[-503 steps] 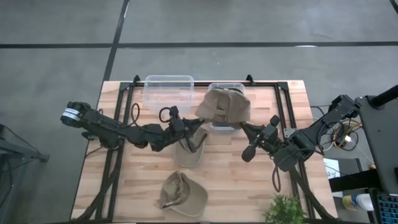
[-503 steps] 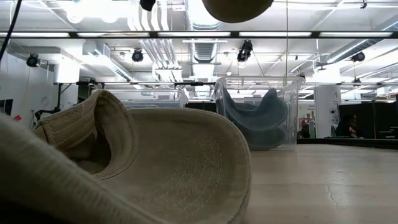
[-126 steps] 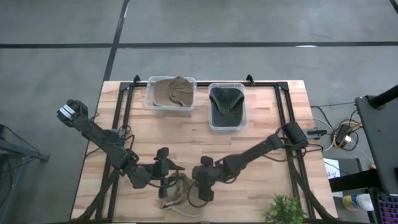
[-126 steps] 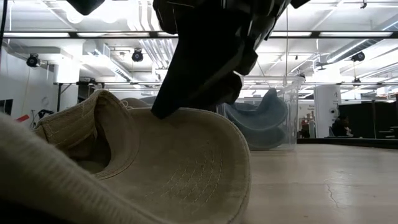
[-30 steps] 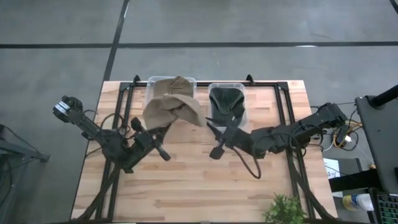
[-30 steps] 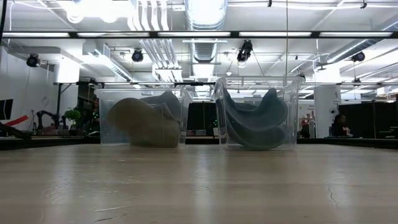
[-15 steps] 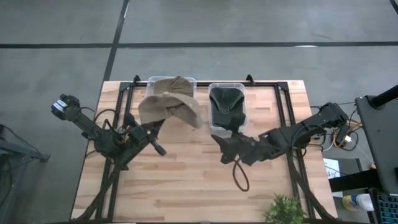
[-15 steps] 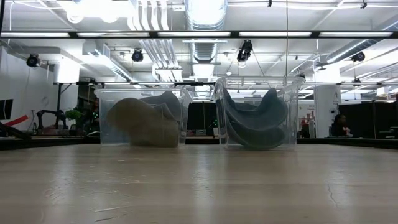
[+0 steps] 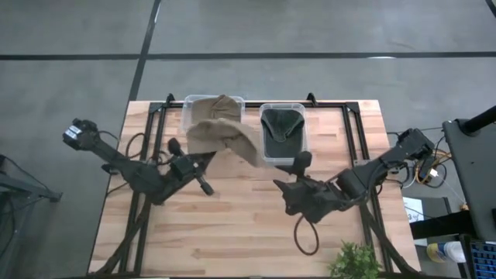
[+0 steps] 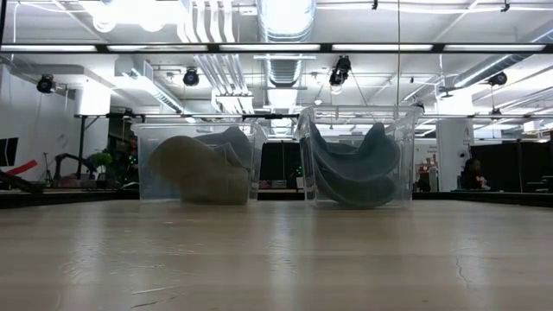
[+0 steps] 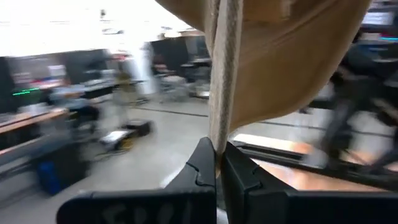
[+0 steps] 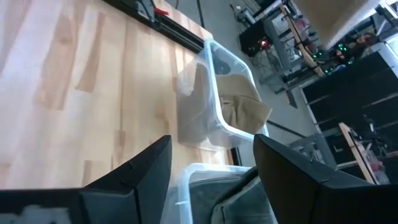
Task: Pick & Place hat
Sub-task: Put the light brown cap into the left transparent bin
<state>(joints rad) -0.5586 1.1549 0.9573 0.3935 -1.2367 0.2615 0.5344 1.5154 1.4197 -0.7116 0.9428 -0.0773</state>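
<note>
Two clear bins sit at the far edge of the counter point(image 9: 232, 225): the left bin point(image 9: 188, 105) holds a tan hat, the right bin point(image 9: 283, 132) a dark hat point(image 9: 280, 124). Left pincer point(image 11: 215, 163) is clamped shut on the edge of another tan hat point(image 9: 225, 138), held aloft over the left bin's near right corner. Right pincer point(image 12: 211, 163) hovers with fingers apart, empty, above the counter near the right bin.

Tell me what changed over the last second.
The left gripper, shut on the tan hat, raised it slightly. The right gripper let go, opened and pulled back toward the plant. Both bins and their hats stayed put.
</note>
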